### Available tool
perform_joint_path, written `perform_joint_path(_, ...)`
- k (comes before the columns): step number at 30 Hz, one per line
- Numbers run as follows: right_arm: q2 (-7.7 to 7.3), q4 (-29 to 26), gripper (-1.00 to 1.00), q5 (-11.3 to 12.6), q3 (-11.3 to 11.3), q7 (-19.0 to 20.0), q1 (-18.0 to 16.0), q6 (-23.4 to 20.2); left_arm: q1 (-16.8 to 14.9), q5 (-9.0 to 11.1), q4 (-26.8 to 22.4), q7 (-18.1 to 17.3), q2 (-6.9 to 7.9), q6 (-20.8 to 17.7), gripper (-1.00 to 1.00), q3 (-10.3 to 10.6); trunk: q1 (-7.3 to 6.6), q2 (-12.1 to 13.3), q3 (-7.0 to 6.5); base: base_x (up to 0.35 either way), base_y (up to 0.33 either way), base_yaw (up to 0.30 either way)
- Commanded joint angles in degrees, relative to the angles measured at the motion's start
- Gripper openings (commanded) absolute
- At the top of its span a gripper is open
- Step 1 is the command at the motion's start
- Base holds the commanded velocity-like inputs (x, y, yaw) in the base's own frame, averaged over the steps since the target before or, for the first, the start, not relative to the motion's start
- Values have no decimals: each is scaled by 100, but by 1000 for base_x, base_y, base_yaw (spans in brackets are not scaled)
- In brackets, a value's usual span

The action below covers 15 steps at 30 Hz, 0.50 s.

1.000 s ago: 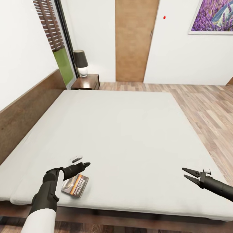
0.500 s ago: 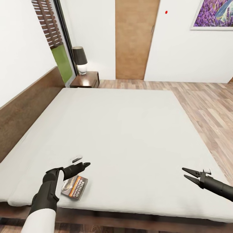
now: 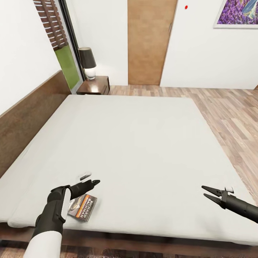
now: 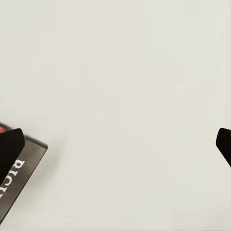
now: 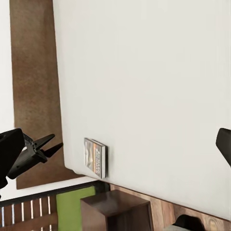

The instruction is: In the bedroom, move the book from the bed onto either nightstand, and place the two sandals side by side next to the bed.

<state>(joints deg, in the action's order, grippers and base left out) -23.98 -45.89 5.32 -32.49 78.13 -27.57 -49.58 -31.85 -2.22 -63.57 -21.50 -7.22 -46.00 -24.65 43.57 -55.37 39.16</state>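
One book (image 3: 82, 207) lies flat on the bed (image 3: 136, 143), close to the mattress's near edge and toward its headboard-side corner; in the left wrist view a corner of its cover (image 4: 19, 175) shows with white capitals starting "RIC", the rest cut off. In the head view the cover carries white lettering on a dark band beside an orange strip, too small to read with certainty. Two arms are in view. The left pincer (image 3: 96, 182) hangs just above the mattress, right beside the book's far edge, not touching it; from the head view its fingers look close together, while the left wrist view shows the two tips well apart at the frame sides, so it is spread. The right pincer (image 3: 207, 191) is over the near edge toward the foot-side corner, well apart from the book, its two fingers spread in a narrow V. One nightstand (image 3: 95, 85) stands by the far headboard corner, with one dark-shaded lamp (image 3: 88, 62) on it. One brown door (image 3: 150, 41), one lavender picture (image 3: 238, 12) and one small red dot (image 3: 186, 6) show on the far wall. The right wrist view shows the book (image 5: 96, 158) at the mattress corner, with a second nightstand (image 5: 115, 211) just beyond it.
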Motion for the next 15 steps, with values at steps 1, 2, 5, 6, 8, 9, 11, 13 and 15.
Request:
perform_joint_path(1,-1,2,100,12,-3,10,-3,-43,-5,-24,-4,-38,-7,-32,100,-23,0,-4,14,0,0,0)
perform_joint_path(2,-1,2,100,12,-3,10,-3,-43,-5,-24,-5,-38,-7,-32,100,-23,0,-4,23,0,0,0)
perform_joint_path(5,-1,2,100,12,-3,10,-3,-43,-5,-24,-6,-38,-7,-32,100,-23,0,-4,50,0,0,0)
perform_joint_path(6,-1,2,100,12,-3,10,-3,-43,-5,-24,-6,-38,-7,-32,100,-23,0,-4,59,0,0,0)
perform_joint_path(8,-1,2,100,12,-3,10,-3,-43,-5,-24,-6,-38,-7,-30,100,-23,0,-4,77,0,0,0)
perform_joint_path(9,-1,2,100,12,-3,10,-3,-43,-5,-24,-6,-38,-7,-31,100,-23,0,-4,86,0,0,0)
perform_joint_path(11,-1,2,100,12,-3,10,-2,-43,-5,-22,-6,-38,-7,-31,100,-23,0,-4,105,0,0,0)
perform_joint_path(13,-1,2,100,12,-3,10,-3,-43,-5,-23,-6,-38,-7,-31,100,-23,0,-4,123,0,0,0)
perform_joint_path(15,-1,2,100,12,-3,10,-3,-43,-5,-23,-6,-38,-7,-32,100,-23,0,-4,141,0,0,0)
